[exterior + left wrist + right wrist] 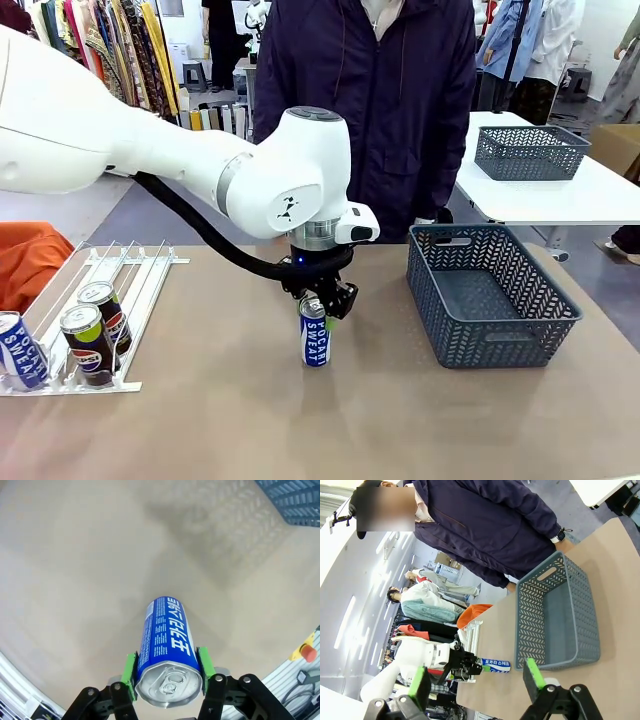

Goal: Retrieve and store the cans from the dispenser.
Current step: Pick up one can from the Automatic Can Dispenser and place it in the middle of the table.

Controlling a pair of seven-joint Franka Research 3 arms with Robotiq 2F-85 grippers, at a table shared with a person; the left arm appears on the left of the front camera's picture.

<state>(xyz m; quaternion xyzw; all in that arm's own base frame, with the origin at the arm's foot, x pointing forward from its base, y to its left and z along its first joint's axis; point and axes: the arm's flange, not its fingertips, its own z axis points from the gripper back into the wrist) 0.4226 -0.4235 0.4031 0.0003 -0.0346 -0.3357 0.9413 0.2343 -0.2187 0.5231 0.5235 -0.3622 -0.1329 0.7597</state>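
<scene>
Risks slip or tilt of Pocari Sweat can (pixel 314 343): pinched high, just under silver top, by narrow green pads (pixel 131 673), with long body free below. Could clip near wall of grey basket (pixel 470 320) if carried low; could topple if let go tilted.

Clamps can with left gripper (pixel 316 303), wrist vertical, reaching in from left to mid-table, between dispenser (pixel 140 268) and basket. Cannot tell whether base touches tabletop. Holds right gripper (pixel 477 680) spread wide, empty. Leaves three more cans (pixel 88 345) at dispenser's near end.
</scene>
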